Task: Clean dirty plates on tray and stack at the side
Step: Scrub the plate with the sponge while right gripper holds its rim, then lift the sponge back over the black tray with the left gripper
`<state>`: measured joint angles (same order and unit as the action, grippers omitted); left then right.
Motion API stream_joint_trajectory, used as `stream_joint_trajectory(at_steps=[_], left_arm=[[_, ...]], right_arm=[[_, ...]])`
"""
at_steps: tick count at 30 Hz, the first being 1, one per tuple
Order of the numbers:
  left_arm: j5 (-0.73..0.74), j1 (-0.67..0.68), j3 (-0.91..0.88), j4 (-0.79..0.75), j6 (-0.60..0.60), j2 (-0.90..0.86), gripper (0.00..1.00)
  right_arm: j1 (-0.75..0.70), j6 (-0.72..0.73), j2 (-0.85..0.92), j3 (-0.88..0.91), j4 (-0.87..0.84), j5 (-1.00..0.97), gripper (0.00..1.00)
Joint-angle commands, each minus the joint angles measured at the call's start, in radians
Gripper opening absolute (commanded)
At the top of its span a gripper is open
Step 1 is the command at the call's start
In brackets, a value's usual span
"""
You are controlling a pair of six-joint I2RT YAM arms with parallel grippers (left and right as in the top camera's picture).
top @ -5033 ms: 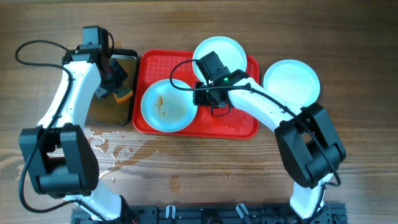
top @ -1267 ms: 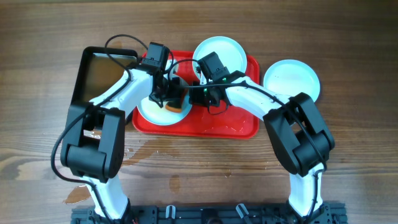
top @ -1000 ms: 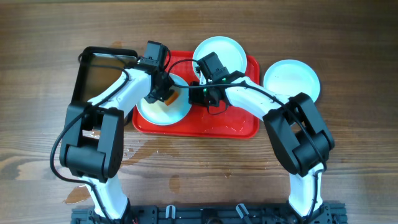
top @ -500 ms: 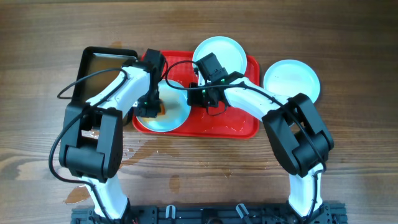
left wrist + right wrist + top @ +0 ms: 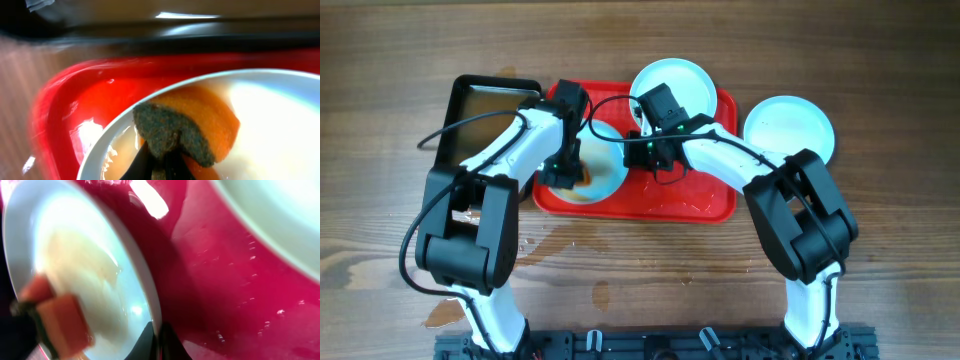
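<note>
The left tool (image 5: pixel 564 172), clamped on the orange sponge (image 5: pixel 200 125), had swept from mid-plate to the left rim of the plate (image 5: pixel 608 168) on the tray (image 5: pixel 710 205) (streaks smearing). The right tool (image 5: pixel 638 153) stayed pinched on its right rim, so scrubbing was underway.

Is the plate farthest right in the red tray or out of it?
Out: the plate sits on the wooden table beside the tray, past its right rim.

Left end effector (image 5: pixel 564 177), right end effector (image 5: pixel 633 151): closed.
</note>
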<state>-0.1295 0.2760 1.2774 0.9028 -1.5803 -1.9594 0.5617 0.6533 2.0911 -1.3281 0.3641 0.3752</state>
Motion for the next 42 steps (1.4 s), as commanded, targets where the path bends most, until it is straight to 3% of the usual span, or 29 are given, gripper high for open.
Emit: stream_joint_trajectory(at_steps=[1,6,10,17,24,26,29,33,35,36,42], left_arm=[[-0.042,0.015,-0.022,-0.192,0.415,-0.027,0.04],[-0.040,0.015,-0.022,-0.414,0.805,-0.027,0.04],[-0.040,0.012,-0.020,-0.486,0.980,-0.018,0.04],[0.037,-0.067,-0.019,-0.397,1.001,0.215,0.04],[0.076,-0.187,-0.019,-0.109,1.001,0.567,0.04],[0.068,-0.210,-0.019,-0.061,1.001,0.574,0.04],[0.065,-0.243,-0.021,-0.024,1.001,0.541,0.04],[0.065,-0.263,-0.021,-0.023,1.001,0.493,0.04],[0.064,-0.268,-0.021,-0.023,1.001,0.469,0.04],[0.064,-0.269,-0.021,-0.023,1.001,0.450,0.04],[0.051,-0.269,-0.021,-0.037,1.001,0.393,0.04]], right_arm=[[0.007,0.003,0.017,0.004,-0.005,0.023,0.04],[0.007,0.001,0.017,0.004,-0.005,0.023,0.04],[0.007,0.001,0.017,0.004,-0.005,0.023,0.04],[0.007,0.001,0.017,0.004,-0.005,0.023,0.04],[0.007,0.001,0.017,0.004,-0.013,0.007,0.05],[0.007,0.001,0.017,0.004,-0.013,0.007,0.06],[0.007,0.001,0.017,0.004,-0.012,0.008,0.24],[0.007,0.000,0.017,0.004,-0.014,0.006,0.26],[0.008,0.001,0.017,0.004,-0.013,-0.010,0.19],[0.011,0.001,0.017,0.004,-0.012,-0.011,0.04],[0.011,-0.002,0.011,-0.001,0.018,0.043,0.04]])
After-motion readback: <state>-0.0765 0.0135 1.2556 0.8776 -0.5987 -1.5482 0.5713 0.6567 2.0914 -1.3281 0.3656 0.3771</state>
